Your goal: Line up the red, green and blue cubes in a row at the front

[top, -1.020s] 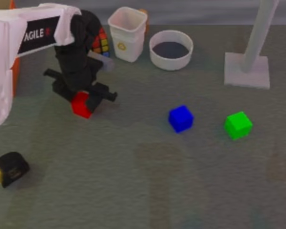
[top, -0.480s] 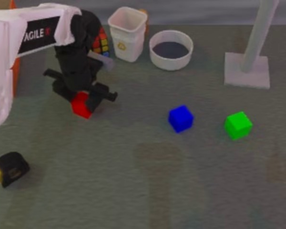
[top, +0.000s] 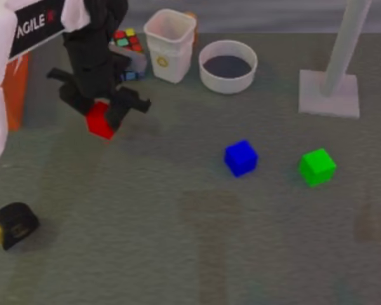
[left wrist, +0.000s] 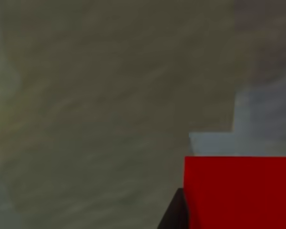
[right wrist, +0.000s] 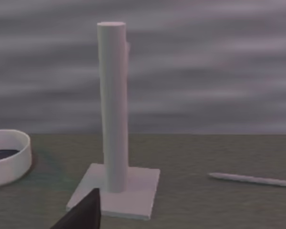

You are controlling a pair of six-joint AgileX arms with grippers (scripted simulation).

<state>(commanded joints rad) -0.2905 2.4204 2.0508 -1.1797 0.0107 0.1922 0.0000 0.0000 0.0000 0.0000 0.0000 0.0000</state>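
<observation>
Your red cube [top: 100,121] sits clamped in the left gripper [top: 99,112] over the back left of the worktop [top: 178,241], and the left wrist view shows the same red cube [left wrist: 240,191] filling one corner with the worktop [left wrist: 95,109] beneath it. From the top you cannot tell whether it is clear of the surface. The blue cube [top: 240,157] rests near the middle, and the green cube [top: 317,166] lies just to its right, apart from it. Behind the left gripper you have a multicoloured puzzle cube [top: 128,47], a white bin [top: 169,44] and a white round dish [top: 228,65]. A white post on a square base [top: 330,89] stands back right. A black and yellow tape measure [top: 11,225] lies front left. Your right gripper appears only as a dark tip [right wrist: 83,214], its opening impossible to judge.
</observation>
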